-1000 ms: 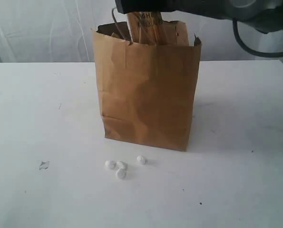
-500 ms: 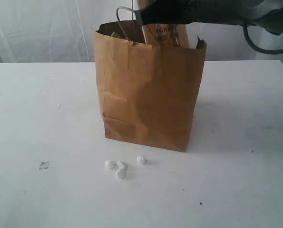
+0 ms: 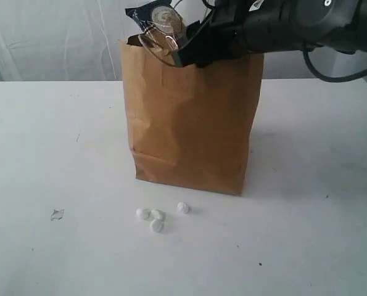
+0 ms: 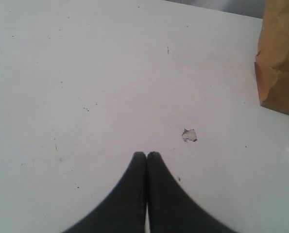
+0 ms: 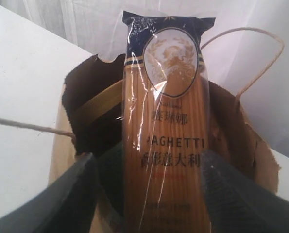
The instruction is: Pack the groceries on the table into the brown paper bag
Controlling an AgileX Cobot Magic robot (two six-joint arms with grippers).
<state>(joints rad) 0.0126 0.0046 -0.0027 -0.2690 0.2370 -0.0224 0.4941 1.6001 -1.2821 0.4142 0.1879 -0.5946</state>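
Right gripper is reaching over the mouth of the bag, with the spaghetti packet standing between its fingers. The fingers are spread, not clamping: a dark gap is showing on one side of the packet, while the other finger is sitting at or against its edge. It reads as let go.

The packet is resting end-down inside the bag, its printed top poking above the rim and tipping toward the handle side. It is likely too long to sink fully, so it is leaning on the bag wall. The arm is probably staying low to steady it.

Left gripper is hovering over the table, fingers pressed together, empty and parked clear of the bag. A small scrap is lying just ahead of it. A few white lumps are lying in front of the bag. No other grocery is showing outside the bag, so packing is looking nearly done
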